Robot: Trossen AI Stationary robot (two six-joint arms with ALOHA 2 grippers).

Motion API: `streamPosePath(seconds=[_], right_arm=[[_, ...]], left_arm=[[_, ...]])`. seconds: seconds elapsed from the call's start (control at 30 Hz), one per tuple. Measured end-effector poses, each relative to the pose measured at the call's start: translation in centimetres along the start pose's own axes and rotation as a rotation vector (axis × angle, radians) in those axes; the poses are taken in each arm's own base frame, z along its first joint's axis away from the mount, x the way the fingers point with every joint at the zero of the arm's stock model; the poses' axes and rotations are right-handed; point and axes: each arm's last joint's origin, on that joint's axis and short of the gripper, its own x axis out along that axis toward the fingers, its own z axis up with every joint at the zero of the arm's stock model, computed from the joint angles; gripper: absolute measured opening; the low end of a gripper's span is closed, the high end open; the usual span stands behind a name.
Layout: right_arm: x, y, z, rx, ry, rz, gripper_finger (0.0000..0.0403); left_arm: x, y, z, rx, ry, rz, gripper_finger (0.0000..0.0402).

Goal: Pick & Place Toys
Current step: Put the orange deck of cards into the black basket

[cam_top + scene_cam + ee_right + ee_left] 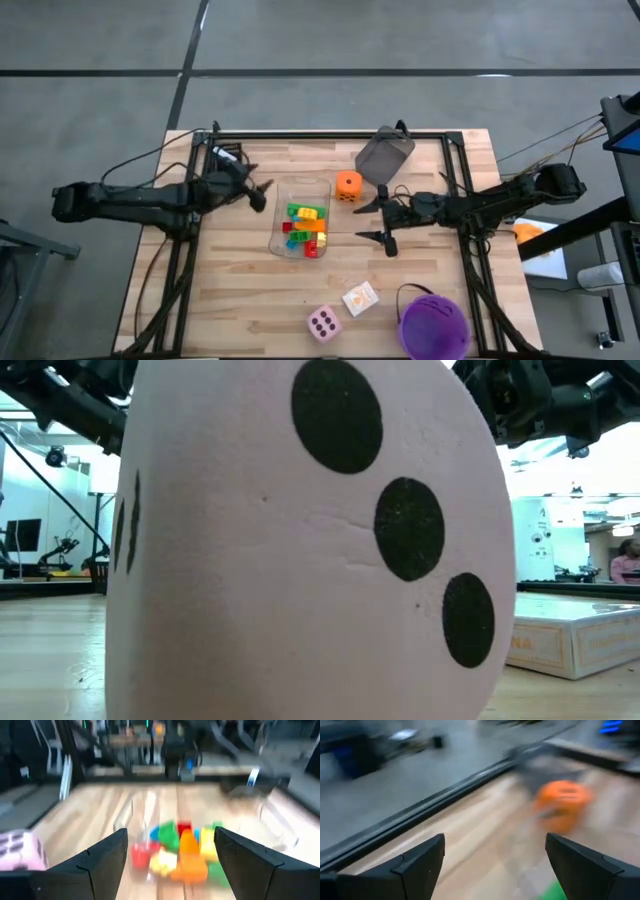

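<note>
**Bricks heaped in tray as both arms hang open-handed**

A wooden table (240, 300) carries the scene, two dark arms reaching in from its left and right edges. Near the front right corner stands one purple bucket (433, 326); one grey bin (385, 155) sits tilted toward the back edge. At the table's middle lies one clear tray (300, 230), evidently the collecting point, holding the toys (305, 229): a heap of green, red, yellow and orange bricks, too jumbled to count. Three pieces lie outside it, probably awaiting pickup: one orange dotted die (348, 185) just beside the tray's back right corner, and one pink die (323, 323) and one white box (360, 298) near the front edge. The left gripper (262, 192), fingers spread wide and empty, hovers by the tray's back left corner. The right gripper (378, 221), also open and holding nothing, faces the tray from its right side.
</note>
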Motion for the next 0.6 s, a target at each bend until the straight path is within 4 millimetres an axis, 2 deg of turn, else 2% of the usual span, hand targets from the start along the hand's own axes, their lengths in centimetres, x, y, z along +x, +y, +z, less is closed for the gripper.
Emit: streamPosePath(seconds=[0.17,0.33,0.6], right_arm=[[1.1,1.0,0.5,0.015,0.216,0.017,0.0294],[2.5,3.3,0.7,-0.002,0.378,0.083,0.0294],[5.2,7.9,-0.9,-0.003,0.779,0.143,0.0294]], left_arm=[[-0.8,-2.1,-0.4,0.066,-0.122,-0.285,0.0346],[-1.5,-3.0,-1.6,0.093,-0.211,-0.501,0.0346],[-1.4,-2.8,-3.3,0.108,-0.180,-0.524,0.0346]])
